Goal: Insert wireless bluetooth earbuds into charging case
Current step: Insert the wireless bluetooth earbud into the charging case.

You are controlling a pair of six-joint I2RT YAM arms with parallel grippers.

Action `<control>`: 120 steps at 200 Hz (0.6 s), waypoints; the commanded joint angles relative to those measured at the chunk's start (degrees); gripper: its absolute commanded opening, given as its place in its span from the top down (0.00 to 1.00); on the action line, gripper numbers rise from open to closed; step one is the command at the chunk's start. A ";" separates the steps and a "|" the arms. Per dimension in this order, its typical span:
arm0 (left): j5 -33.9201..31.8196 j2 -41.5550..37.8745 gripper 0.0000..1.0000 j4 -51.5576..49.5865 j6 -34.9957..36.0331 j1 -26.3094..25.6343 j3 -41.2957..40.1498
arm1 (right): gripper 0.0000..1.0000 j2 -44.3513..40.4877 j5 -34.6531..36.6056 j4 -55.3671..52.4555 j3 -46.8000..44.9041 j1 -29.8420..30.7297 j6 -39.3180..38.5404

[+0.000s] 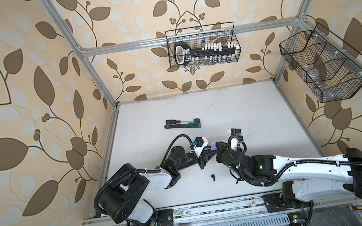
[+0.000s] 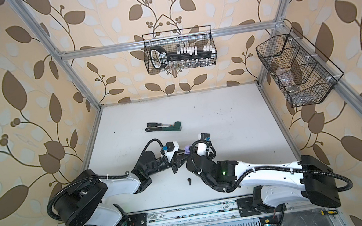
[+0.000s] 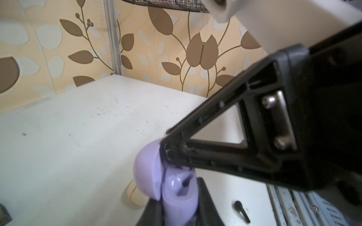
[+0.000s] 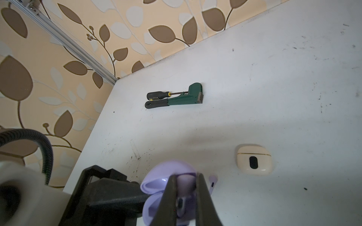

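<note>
Right wrist view alone shows a bud (image 4: 212,181) beside the right tool (image 4: 185,175), clenched against the case (image 4: 166,169). The left tool (image 3: 179,195) grips that case.

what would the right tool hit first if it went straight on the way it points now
The open lilac case, held by the left tool. The right tool is shut, with its tips at the case's mouth; whether they touch inside is unclear.

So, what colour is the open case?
The case is lilac; the left wrist view shows it best.
</note>
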 commanded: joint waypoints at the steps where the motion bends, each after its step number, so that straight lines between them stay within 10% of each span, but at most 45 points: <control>1: -1.08 -1.52 1.00 4.17 -0.54 -0.28 -0.46 | 0.93 0.39 1.12 0.52 0.27 0.56 0.68; 120: -3.17 -2.84 1.00 3.83 0.80 -0.19 -1.67 | 0.50 -12.22 0.77 -4.10 -2.37 2.50 -2.44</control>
